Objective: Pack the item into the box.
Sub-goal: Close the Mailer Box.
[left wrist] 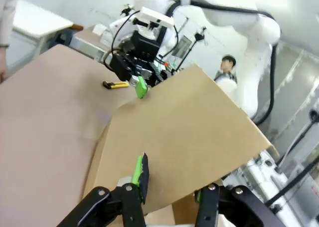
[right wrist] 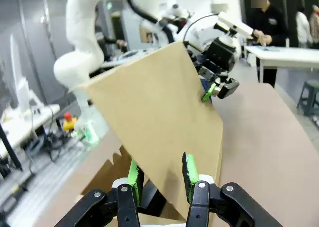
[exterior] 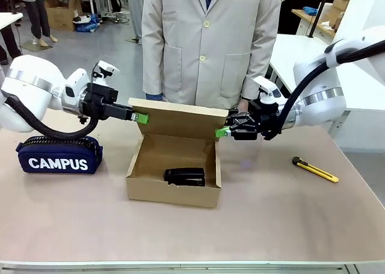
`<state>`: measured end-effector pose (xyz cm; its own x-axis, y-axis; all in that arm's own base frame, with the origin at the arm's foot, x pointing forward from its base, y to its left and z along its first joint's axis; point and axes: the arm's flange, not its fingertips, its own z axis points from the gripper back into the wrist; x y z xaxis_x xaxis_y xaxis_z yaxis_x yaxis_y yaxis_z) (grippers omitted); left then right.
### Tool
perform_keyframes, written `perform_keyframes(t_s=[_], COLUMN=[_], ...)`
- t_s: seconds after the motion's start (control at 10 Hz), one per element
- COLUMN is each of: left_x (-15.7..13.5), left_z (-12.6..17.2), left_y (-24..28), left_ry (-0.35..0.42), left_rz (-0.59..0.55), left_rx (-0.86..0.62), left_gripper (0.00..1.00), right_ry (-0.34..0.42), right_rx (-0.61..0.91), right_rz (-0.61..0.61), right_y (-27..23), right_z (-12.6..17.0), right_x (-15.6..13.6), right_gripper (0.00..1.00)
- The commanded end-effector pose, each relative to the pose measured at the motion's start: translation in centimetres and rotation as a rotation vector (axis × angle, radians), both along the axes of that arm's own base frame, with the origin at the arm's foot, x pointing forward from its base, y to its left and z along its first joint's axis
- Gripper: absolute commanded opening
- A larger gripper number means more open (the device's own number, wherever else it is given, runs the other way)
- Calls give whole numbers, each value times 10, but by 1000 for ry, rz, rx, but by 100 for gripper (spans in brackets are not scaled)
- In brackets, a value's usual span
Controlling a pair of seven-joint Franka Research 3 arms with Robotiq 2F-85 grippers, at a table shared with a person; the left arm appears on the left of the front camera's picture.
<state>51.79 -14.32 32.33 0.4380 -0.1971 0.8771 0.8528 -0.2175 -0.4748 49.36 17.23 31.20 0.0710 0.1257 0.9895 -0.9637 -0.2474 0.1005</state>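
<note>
Between the left gripper's [exterior: 140, 118] parted fingers [left wrist: 141, 174] sits one corner of the box's [exterior: 171, 196] raised flap [exterior: 177, 118]; the right gripper's [exterior: 222, 131] straddle the other. Below them the stapler [exterior: 184, 177] lies inside.

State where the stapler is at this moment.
In the front view, the stapler lies inside the open box at mid-table, near its camera-side wall, right of the pencil case and left of the knife.

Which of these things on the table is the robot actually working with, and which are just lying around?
In the job: small black stapler; shallow brown cardboard box with hinged flap lid.
Lying about: navy "CAMPUS" pencil case; yellow utility knife.
</note>
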Motion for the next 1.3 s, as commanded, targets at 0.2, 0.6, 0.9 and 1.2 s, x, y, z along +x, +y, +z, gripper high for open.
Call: perform_keyframes(t_s=[0.2,0.6,0.9,1.2], left_x=[-14,-5,-7,-15], left_z=[-1,0,-3,-5], left_y=[14,10,9,17], left_ry=[-282,-269,-278,-367], left_rz=[-64,-48,-48,-148], left_rx=[-101,-86,-92,-109], left_gripper=[48,48,48,48], right_ry=[-234,-214,-221,-438], right_rx=[-21,-12,-10,83], right_rz=[44,62,44,72], right_y=[17,15,14,2], right_z=[-16,-16,-17,-6], right_x=[-26,-18,-23,-39], right_gripper=[45,45,45,45])
